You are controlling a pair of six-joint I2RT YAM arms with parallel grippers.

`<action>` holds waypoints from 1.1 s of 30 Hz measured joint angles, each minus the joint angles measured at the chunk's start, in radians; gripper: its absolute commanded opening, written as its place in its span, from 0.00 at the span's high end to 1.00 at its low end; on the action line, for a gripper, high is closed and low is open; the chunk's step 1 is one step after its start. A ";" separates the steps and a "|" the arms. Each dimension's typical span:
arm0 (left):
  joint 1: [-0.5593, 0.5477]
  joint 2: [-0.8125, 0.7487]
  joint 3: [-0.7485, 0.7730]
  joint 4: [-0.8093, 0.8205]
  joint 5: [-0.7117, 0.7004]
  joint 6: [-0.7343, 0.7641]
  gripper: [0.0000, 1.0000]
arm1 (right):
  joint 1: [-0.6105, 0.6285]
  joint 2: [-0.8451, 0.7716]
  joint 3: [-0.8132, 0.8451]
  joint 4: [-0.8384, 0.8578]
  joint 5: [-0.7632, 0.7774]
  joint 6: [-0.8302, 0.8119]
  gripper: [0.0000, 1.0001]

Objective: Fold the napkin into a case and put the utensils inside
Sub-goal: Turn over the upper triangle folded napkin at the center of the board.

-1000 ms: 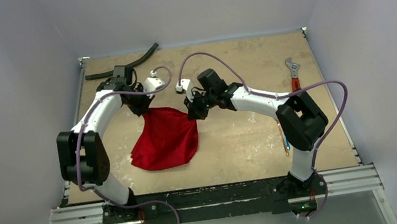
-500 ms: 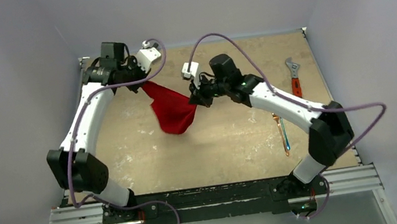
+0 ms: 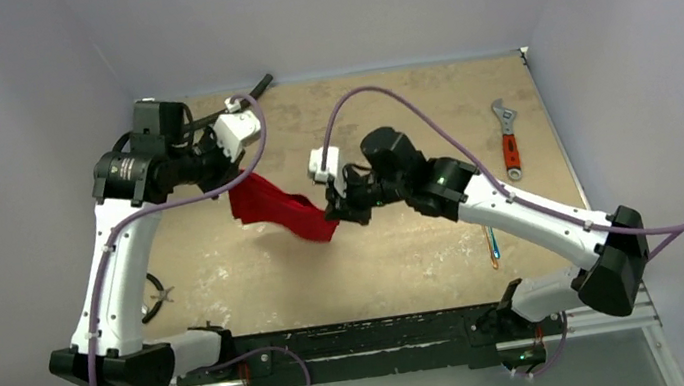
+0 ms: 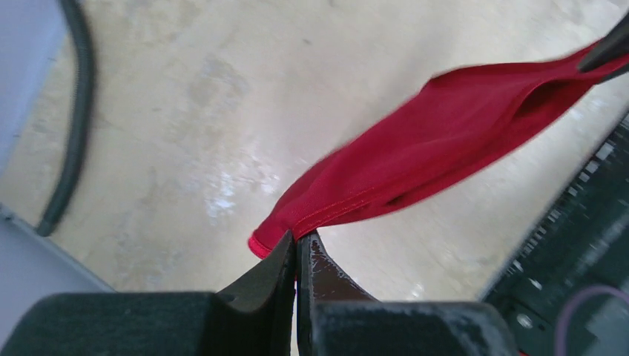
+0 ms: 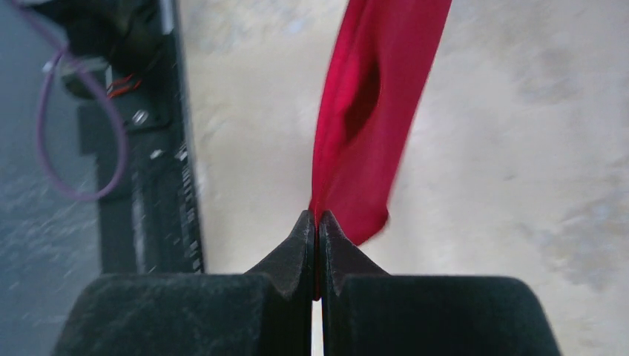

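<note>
Two robot arms hold the red napkin (image 3: 278, 208) stretched in mid-air between them, above the table (image 3: 406, 245)

Over the last second the cloth, which had drooped onto the table, has been lifted clear and drawn into a narrow sagging band as both arms rose. This looks like a shake-out before laying it flat, so no fold of the case exists yet. The left gripper (image 4: 297, 241) is clamped tight on one hemmed corner, and the right gripper (image 5: 317, 219) is pinched closed on the opposite end. The utensils (image 3: 493, 244) lie untouched beneath the right arm, well apart from the cloth
</note>
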 measured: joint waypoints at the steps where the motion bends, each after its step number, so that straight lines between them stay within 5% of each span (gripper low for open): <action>1: 0.000 -0.012 -0.009 -0.026 0.014 0.006 1.00 | 0.025 -0.006 -0.020 -0.019 0.000 0.010 1.00; 11: -0.010 -0.043 -0.192 -0.202 0.104 0.074 1.00 | 0.012 -0.129 -0.165 -0.042 -0.032 0.099 1.00; 23: -0.014 0.628 -0.168 0.312 -0.109 -0.151 1.00 | -0.290 0.615 0.077 0.063 -0.059 0.022 1.00; 24: -0.017 0.671 -0.136 0.339 -0.132 -0.171 0.93 | -0.303 0.666 0.121 0.063 -0.059 0.017 0.99; 26: -0.017 0.724 -0.083 0.380 -0.167 -0.196 0.56 | -0.326 0.745 0.211 0.056 -0.058 0.007 0.92; 28: -0.017 0.756 -0.030 0.413 -0.201 -0.217 0.36 | -0.349 0.809 0.314 0.045 -0.058 -0.003 0.79; 29: -0.017 0.765 -0.011 0.424 -0.211 -0.231 0.30 | -0.358 0.831 0.355 0.041 -0.058 -0.009 0.68; 31: -0.017 0.777 0.032 0.439 -0.241 -0.248 0.19 | -0.374 0.863 0.420 0.040 -0.056 -0.023 0.19; 32: -0.016 0.778 0.052 0.445 -0.255 -0.253 0.16 | -0.379 0.868 0.435 0.039 -0.054 -0.021 0.03; 33: -0.016 0.778 0.069 0.450 -0.264 -0.257 0.14 | -0.385 0.870 0.443 0.040 -0.051 -0.027 0.01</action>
